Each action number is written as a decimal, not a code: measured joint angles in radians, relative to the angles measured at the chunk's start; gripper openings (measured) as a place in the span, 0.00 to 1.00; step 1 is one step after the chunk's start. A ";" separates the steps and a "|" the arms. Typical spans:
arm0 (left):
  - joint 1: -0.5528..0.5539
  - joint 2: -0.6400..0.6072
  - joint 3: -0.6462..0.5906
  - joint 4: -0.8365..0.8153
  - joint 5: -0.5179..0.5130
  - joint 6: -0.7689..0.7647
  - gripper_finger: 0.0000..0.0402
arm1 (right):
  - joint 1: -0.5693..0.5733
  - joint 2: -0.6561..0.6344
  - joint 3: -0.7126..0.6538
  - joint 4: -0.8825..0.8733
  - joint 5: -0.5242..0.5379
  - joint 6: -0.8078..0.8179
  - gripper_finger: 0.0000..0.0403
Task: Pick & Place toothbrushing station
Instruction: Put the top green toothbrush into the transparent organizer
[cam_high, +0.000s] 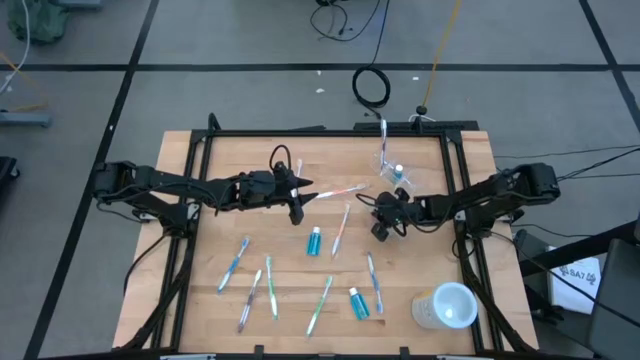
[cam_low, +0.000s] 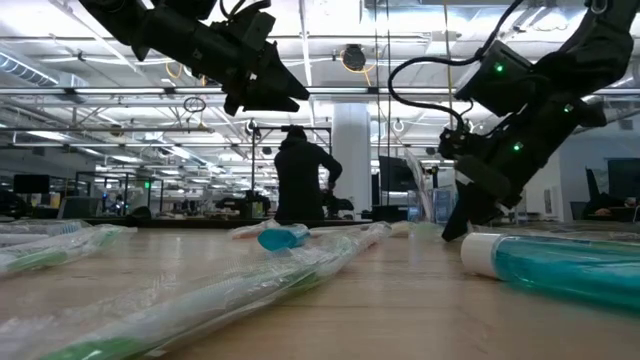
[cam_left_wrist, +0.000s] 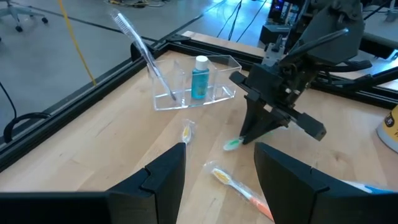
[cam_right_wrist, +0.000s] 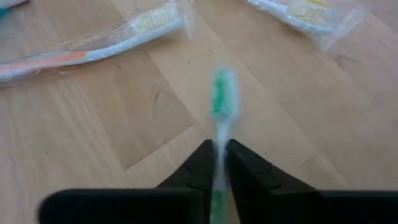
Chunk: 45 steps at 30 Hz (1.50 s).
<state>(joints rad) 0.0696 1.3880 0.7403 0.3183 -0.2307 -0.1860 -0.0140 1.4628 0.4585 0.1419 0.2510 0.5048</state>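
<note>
Right gripper (cam_right_wrist: 219, 163) — clamped on green toothbrush (cam_right_wrist: 222, 99)

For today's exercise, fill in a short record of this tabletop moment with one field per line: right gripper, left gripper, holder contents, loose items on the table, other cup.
right gripper: right gripper shut on green toothbrush, low over the table
left gripper: left gripper open, holding nothing, raised above the table
holder contents: clear holder with one white toothbrush leaning in it and one blue tube upright
loose items on the table: wrapped toothbrushes and two more blue tubes
other cup: whitish cup near the right front corner
</note>
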 joint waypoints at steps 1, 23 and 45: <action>0.000 0.000 0.000 0.000 0.000 0.000 0.49 | 0.001 -0.010 0.000 0.001 -0.008 -0.001 0.03; 0.000 0.000 0.000 -0.001 0.000 -0.001 0.49 | 0.004 -0.613 0.008 -0.015 0.234 -0.334 0.02; 0.000 0.000 0.000 -0.001 0.000 -0.001 0.49 | -0.148 -0.583 -0.412 1.113 0.548 -0.895 0.02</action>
<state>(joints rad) 0.0696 1.3879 0.7403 0.3178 -0.2310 -0.1871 -0.1624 0.8797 0.0462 1.2550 0.7986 -0.3900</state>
